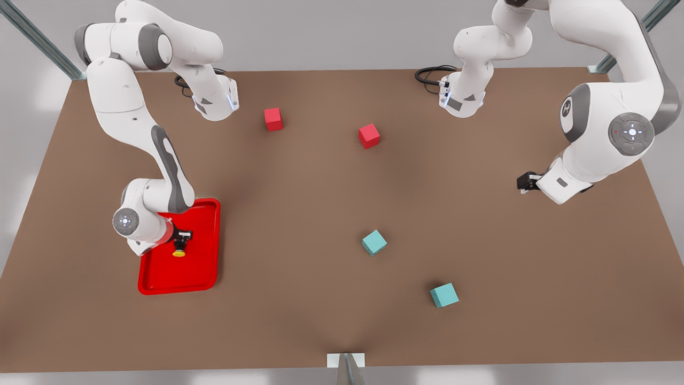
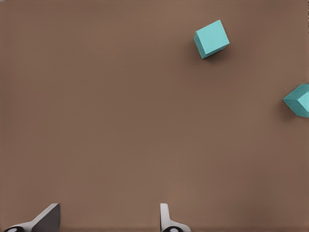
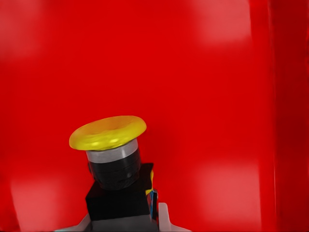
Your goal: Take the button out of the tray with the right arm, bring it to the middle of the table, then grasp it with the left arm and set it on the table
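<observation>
Slippage is the main risk: over the tray (image 1: 206, 267), on the front view's left, the right gripper (image 1: 181, 239) is clamped on the button (image 1: 179, 251), apparently low on its dark base, so a tilt could drop it back into the tray. Right of the tray, beyond the teal cubes (image 1: 374, 242), the left gripper (image 1: 523, 184) waits with fingers (image 2: 164, 217) spread above the tabletop (image 1: 299, 214); a loose handover there could let the button fall.

Tray and button at the front view's left, cubes spread over the table

The flat red rimmed tray (image 1: 204, 267) lies on the large brown tabletop (image 1: 299, 214); in it the tiny yellow-capped push-button (image 1: 179, 249) sits at the right gripper (image 1: 184, 235). Two red cubes (image 1: 273, 118) (image 1: 369, 136) lie farther back, two teal cubes (image 1: 374, 243) (image 1: 444, 295) nearer; the left gripper (image 1: 523, 183) hangs over the front view's right
</observation>
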`<state>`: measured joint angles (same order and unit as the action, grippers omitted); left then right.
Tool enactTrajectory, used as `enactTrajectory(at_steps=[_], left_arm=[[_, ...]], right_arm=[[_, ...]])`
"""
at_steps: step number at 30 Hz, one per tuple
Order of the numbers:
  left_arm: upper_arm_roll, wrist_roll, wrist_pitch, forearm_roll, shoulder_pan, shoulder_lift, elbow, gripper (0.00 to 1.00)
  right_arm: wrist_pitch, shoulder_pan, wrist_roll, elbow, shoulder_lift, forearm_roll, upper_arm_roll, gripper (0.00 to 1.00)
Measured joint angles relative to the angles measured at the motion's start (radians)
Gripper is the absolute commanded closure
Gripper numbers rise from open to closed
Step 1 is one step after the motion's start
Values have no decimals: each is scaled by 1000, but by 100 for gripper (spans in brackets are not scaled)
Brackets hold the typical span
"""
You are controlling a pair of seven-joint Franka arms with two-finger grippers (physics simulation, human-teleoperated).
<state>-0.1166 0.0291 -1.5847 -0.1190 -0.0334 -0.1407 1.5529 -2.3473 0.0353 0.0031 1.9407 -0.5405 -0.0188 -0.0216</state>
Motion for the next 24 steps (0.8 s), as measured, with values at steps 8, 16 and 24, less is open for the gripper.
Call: enactTrajectory(at_steps=[8, 16, 24], left_arm=[[0, 0, 0, 0, 4, 0, 0, 0], [0, -1, -2, 0, 4, -4, 0, 0], [0, -1, -5, -1, 4, -11, 0, 0]], right_arm=[[216, -542, 100, -337, -31, 151, -1, 61], [267, -899, 446, -606, -199, 399, -4, 61], [187, -947, 701, -605, -325, 453, -9, 61]])
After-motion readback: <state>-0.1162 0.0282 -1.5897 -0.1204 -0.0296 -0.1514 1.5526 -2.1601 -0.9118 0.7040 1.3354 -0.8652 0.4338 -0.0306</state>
